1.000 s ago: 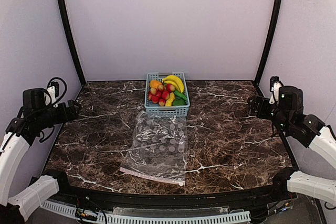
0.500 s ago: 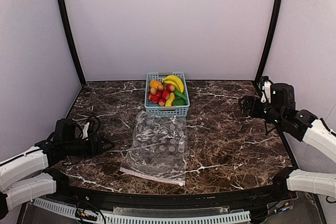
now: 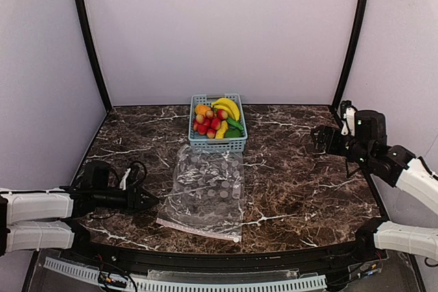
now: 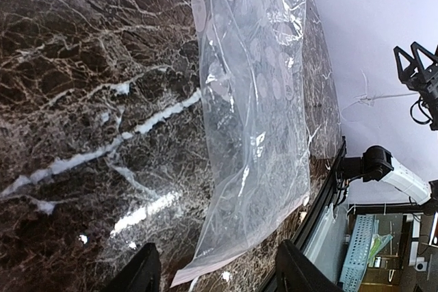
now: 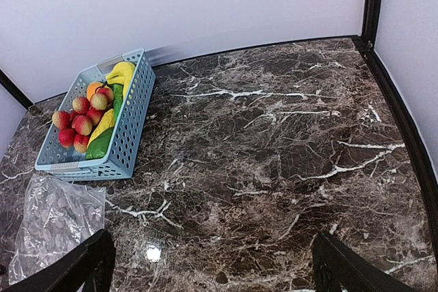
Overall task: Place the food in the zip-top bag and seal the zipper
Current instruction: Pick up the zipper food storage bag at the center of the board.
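Note:
The food (image 3: 217, 120), yellow bananas, an orange piece, red fruits and green vegetables, lies in a light-blue basket (image 3: 217, 144) at the table's back middle. It also shows in the right wrist view (image 5: 90, 110). The clear zip-top bag (image 3: 207, 193) lies flat in front of the basket, empty, with its pinkish zipper (image 3: 198, 228) along the near edge. My left gripper (image 3: 148, 201) is open and low over the table, just left of the bag's near left part. In the left wrist view the bag (image 4: 253, 94) and zipper (image 4: 236, 258) lie ahead between the fingers. My right gripper (image 3: 319, 139) is open and empty, raised at the right.
The dark marble table (image 3: 301, 182) is bordered by a black rail along its near edge. Black frame posts stand at both back corners. In the right wrist view the basket (image 5: 126, 124) is far left, with bare marble (image 5: 274, 162) below the gripper.
My left arm has come down from high at the left to table level and reached right, up to the bag's left edge. My right gripper has shifted slightly left.

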